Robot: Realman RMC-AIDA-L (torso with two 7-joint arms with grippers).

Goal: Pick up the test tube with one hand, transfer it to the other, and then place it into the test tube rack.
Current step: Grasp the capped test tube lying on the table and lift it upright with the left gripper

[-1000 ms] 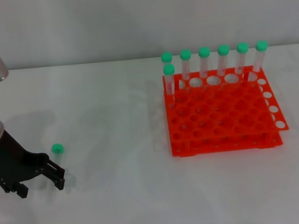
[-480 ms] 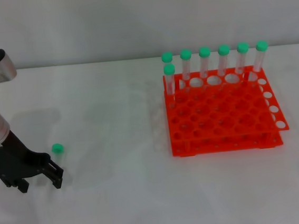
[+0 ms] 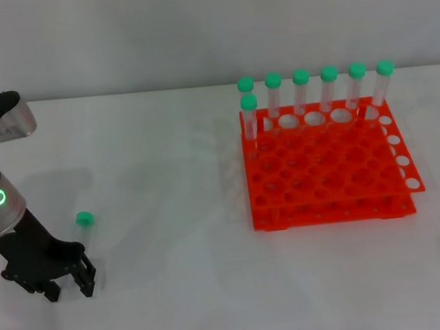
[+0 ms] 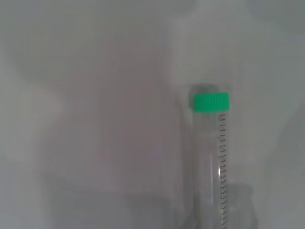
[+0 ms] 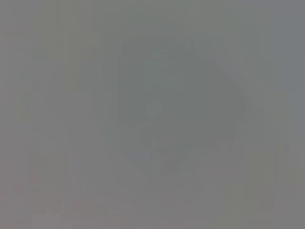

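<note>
The test tube (image 3: 86, 228) lies on the white table at the left, with its green cap (image 3: 84, 219) pointing away from me. In the left wrist view the tube (image 4: 213, 157) is clear, with printed marks down its side. My left gripper (image 3: 70, 289) is open and low over the table, just on the near side of the tube. Its right finger (image 3: 87, 283) is close to the tube's tip. The orange-red rack (image 3: 326, 174) stands at the right. My right gripper is out of view, and its wrist view shows only plain grey.
Several green-capped tubes (image 3: 301, 91) stand in the rack's back row, and one more (image 3: 249, 115) stands in the left column just in front of them. The white table (image 3: 170, 216) lies between the loose tube and the rack.
My left arm has swung slightly right and toward the near edge, bringing the gripper lower and closer to the tube's tip. The tube and rack have not moved.
</note>
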